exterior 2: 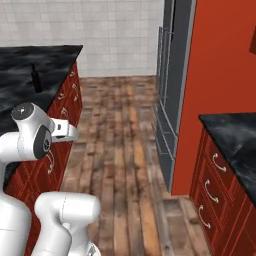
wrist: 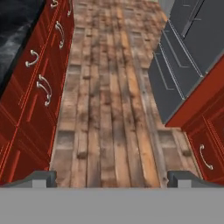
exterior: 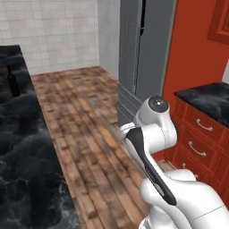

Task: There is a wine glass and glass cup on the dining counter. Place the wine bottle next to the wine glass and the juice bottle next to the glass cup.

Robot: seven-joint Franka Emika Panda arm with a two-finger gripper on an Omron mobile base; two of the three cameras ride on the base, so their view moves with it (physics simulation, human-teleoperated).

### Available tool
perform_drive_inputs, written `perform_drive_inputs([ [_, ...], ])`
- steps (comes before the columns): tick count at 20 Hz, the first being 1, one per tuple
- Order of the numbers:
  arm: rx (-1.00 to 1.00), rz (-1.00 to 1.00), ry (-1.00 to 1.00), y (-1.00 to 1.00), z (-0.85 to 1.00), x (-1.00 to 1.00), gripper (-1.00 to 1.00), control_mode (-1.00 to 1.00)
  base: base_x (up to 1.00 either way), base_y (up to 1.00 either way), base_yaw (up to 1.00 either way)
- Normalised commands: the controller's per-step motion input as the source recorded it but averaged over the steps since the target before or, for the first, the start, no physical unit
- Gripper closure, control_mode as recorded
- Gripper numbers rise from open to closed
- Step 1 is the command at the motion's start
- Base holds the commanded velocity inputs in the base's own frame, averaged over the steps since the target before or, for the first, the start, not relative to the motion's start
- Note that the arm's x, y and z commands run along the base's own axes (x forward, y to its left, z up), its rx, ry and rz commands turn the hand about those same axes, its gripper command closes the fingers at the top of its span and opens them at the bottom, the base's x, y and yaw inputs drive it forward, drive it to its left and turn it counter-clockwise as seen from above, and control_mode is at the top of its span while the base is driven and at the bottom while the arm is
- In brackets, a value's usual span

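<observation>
The wine bottle (exterior: 12,80) (exterior 2: 36,78), slim and nearly black, stands upright far back on the dining counter (exterior: 27,156) (exterior 2: 20,95). That glossy black top runs along the left over red drawer fronts (wrist: 30,87). My gripper (wrist: 113,179) is open with nothing between its tips; it hangs over the wooden floor and looks down the aisle, well short of the bottle. My arm is folded close above the base. The wine glass, the glass cup and the juice bottle are out of view.
A wooden floor aisle (exterior: 85,134) (wrist: 109,109) runs between the dining counter and a tall grey fridge (exterior: 138,49) (exterior 2: 170,85) (wrist: 183,57). A second black-topped red cabinet (exterior: 205,100) (exterior 2: 235,130) stands to the right. A tiled wall (exterior 2: 120,35) closes the far end.
</observation>
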Motion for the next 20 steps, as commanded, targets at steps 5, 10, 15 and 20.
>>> perform_drive_inputs([
  [5,0.0,0.0,0.0,0.0,0.0,0.0,-1.0,1.0,0.9,-0.17,0.07],
  [10,0.0,0.0,0.0,0.0,0.0,0.0,-1.0,1.0,0.9,-0.17,0.06],
  [15,0.0,0.0,0.0,0.0,0.0,0.0,-1.0,1.0,0.89,-0.15,0.09],
  [20,0.0,0.0,0.0,0.0,0.0,0.0,-1.0,1.0,0.89,-0.14,0.1],
])
